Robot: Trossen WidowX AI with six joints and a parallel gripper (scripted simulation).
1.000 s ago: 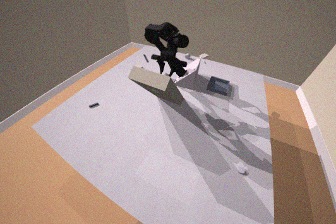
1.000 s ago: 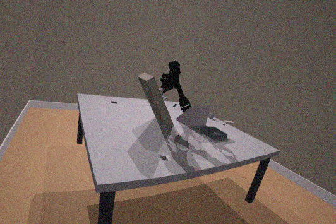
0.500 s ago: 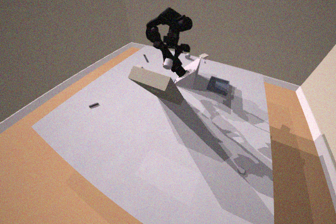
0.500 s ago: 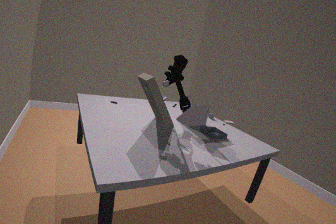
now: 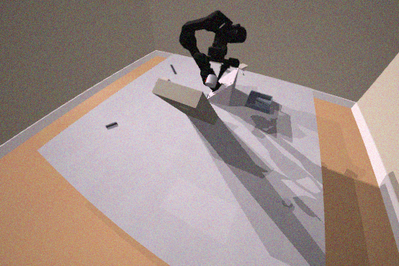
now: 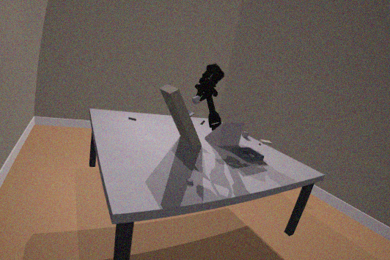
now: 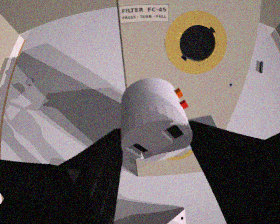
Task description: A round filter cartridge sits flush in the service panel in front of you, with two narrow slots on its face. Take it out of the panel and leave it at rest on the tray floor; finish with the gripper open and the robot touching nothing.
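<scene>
The white round filter cartridge (image 5: 211, 79) (image 6: 196, 99) (image 7: 155, 107) is out of the panel and in the air. Its face, with two dark slots, points toward the wrist camera, and orange and red marks show at its side. My gripper (image 7: 154, 131) is shut on it, one black finger on each side. The beige service panel (image 5: 180, 92) (image 6: 177, 109) (image 7: 145, 55) stands behind it in the wrist view, its round socket dark and empty inside a yellow ring (image 7: 171, 42). The dark tray (image 5: 259, 109) (image 6: 257, 158) lies on the table, away from the gripper. Its floor is partly shaded.
A pale grey slanted plate (image 5: 225, 95) (image 6: 229, 135) stands between the panel and the tray. Small dark bars (image 5: 112, 126) (image 5: 173, 69) (image 6: 132, 119) lie on the table (image 5: 112, 156) (image 6: 124, 168). Long shadows cross the table top.
</scene>
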